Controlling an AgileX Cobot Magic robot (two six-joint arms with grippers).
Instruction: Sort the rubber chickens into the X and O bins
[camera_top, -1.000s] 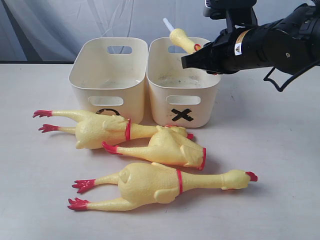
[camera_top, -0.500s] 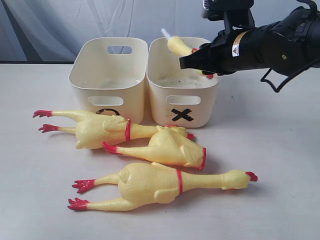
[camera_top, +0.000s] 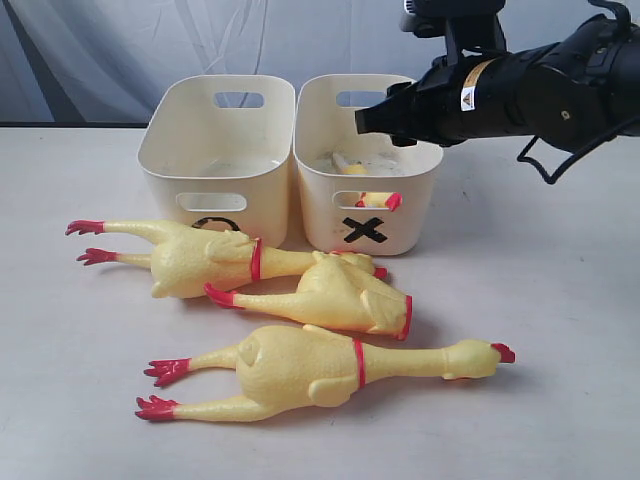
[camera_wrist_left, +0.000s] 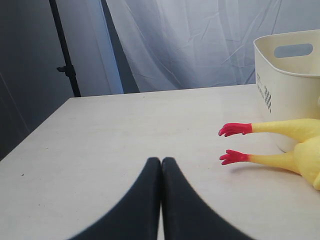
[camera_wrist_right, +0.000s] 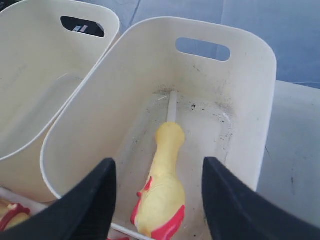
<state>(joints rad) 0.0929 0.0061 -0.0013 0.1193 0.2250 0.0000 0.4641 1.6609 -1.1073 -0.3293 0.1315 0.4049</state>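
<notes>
- The right arm, big and black, reaches in from the side, almost flat, with its tip dipping down a little.
- The right end effector hangs over the X bin, just above its rim.
- Its two black fingers stand wide apart and hold nothing.
- Right under that end effector, the loose chicken head lies on the floor of the X bin, and the fingers do not touch it. Its thin white stem points away from the end effector, toward the far wall.
- The O bin sits beside the X bin, off to one side of the end effector.
- The left end effector sits low over the worktop. Its fingers are pressed tight together and grip nothing.
- Ahead of it and a bit to one side are two red chicken feet, not touching it.
- Well away from the right end effector, the headless chicken body lies on the worktop between two whole rubber chickens.
</notes>
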